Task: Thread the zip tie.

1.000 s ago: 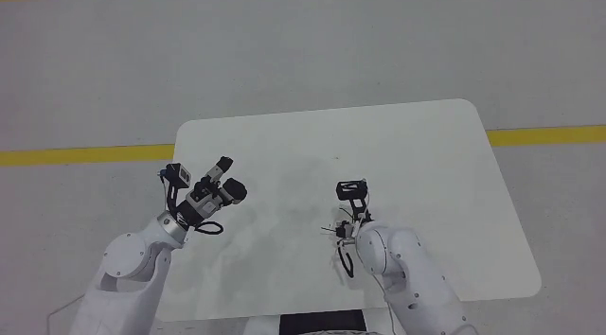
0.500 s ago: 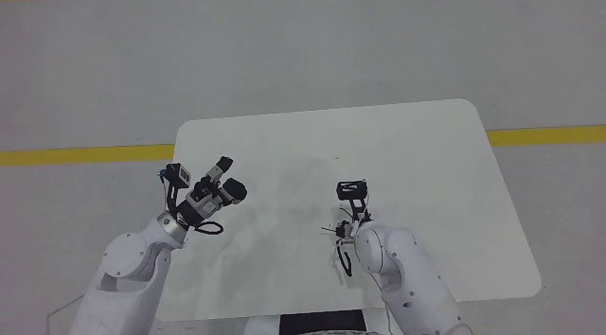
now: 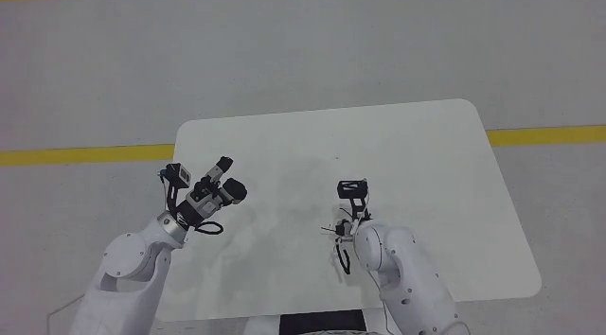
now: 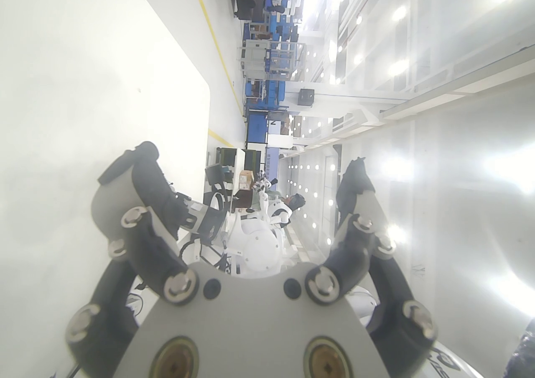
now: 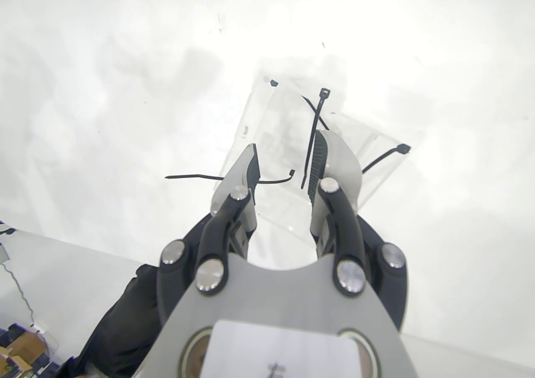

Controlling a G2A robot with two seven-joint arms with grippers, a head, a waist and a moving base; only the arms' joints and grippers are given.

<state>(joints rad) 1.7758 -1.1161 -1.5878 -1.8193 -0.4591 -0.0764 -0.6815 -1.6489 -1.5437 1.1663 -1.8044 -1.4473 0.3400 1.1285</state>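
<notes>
Several black zip ties lie loose on a clear plastic bag (image 5: 288, 120) on the white table (image 3: 426, 165). One zip tie (image 5: 314, 125) has its head pointing away and its tail between my right fingers. Another zip tie (image 5: 386, 156) lies to one side, and a third zip tie (image 5: 196, 176) passes behind a finger. My right gripper (image 5: 286, 145) hovers open just above them, holding nothing. In the top view the zip ties (image 3: 333, 231) show as thin dark lines beside the right wrist. My left gripper (image 3: 230, 176) is raised at the table's left side, open and empty (image 4: 248, 158).
The table's near edge (image 5: 83, 248) runs close behind the right gripper. A yellow floor line (image 3: 85, 154) passes beyond the table's left edge. Bare tabletop (image 3: 312, 146) stretches across the middle and far side.
</notes>
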